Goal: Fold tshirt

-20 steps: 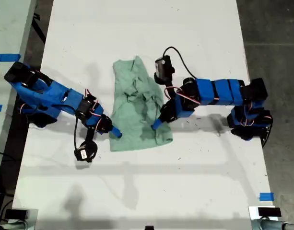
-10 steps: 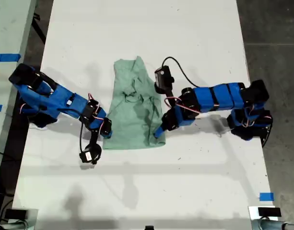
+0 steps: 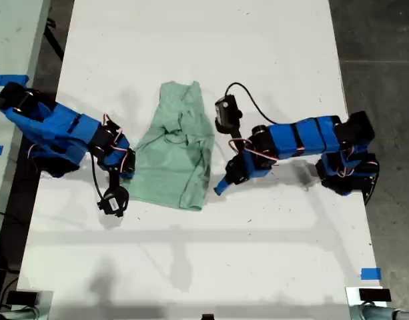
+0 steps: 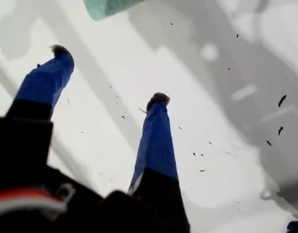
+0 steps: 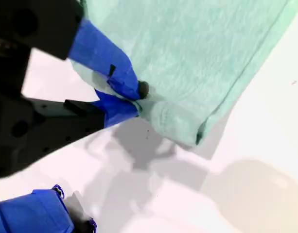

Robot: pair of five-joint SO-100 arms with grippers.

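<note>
Your second gripper (image 5: 131, 99) pinches the tshirt (image 3: 174, 157) edge; your first gripper (image 4: 107, 75) hangs spread and empty beside its opposite edge.

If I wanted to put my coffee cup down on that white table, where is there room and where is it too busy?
The table is bare along the exterior view's bottom, below the tshirt, and along its top, above the collar. The middle band is crowded: my second gripper clamps the shirt's edge on that view's left, and my first gripper hangs open just beside its right edge.
</note>
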